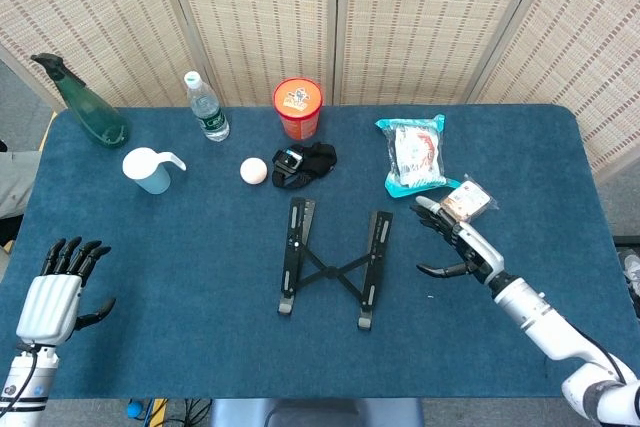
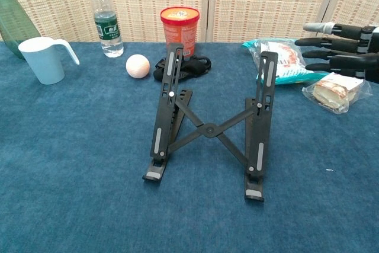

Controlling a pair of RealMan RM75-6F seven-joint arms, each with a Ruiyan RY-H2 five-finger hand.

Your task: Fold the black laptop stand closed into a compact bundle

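- The black laptop stand [image 1: 333, 263] sits near the middle of the blue table [image 1: 200, 277], fully opened: its two rails are apart, joined by crossed struts, and in the chest view the rails tilt up toward the far side on small rear props.
- Spread like this it is nowhere near a compact bundle, so the folding step has, by my reading, not begun; neither hand touches it.
- The right hand [image 1: 458, 242] hovers just right of the stand's right rail, palm turned toward it, fingers [image 2: 331, 41] extended and spread apart, holding nothing. That pose looks like an approach to push the right rail inward.
- The right forearm runs in from the near right corner of the table, angled up toward the stand.
- The left hand [image 1: 55, 292] hovers over the near left edge, well apart from the stand, fingers straight and slightly fanned, empty; it seems parked, waiting to brace the left rail.
- A wrapped sandwich [image 2: 333, 92] and a snack bag [image 1: 413, 154] lie right beside the right hand's path, so a wide sweep could knock them.
- On the far side stand a water bottle [image 1: 205, 107], an orange cup [image 1: 298, 108], a white ball [image 1: 254, 170], a black strap [image 1: 305, 162], a pale mug [image 1: 150, 170] and a green spray bottle [image 1: 88, 107].
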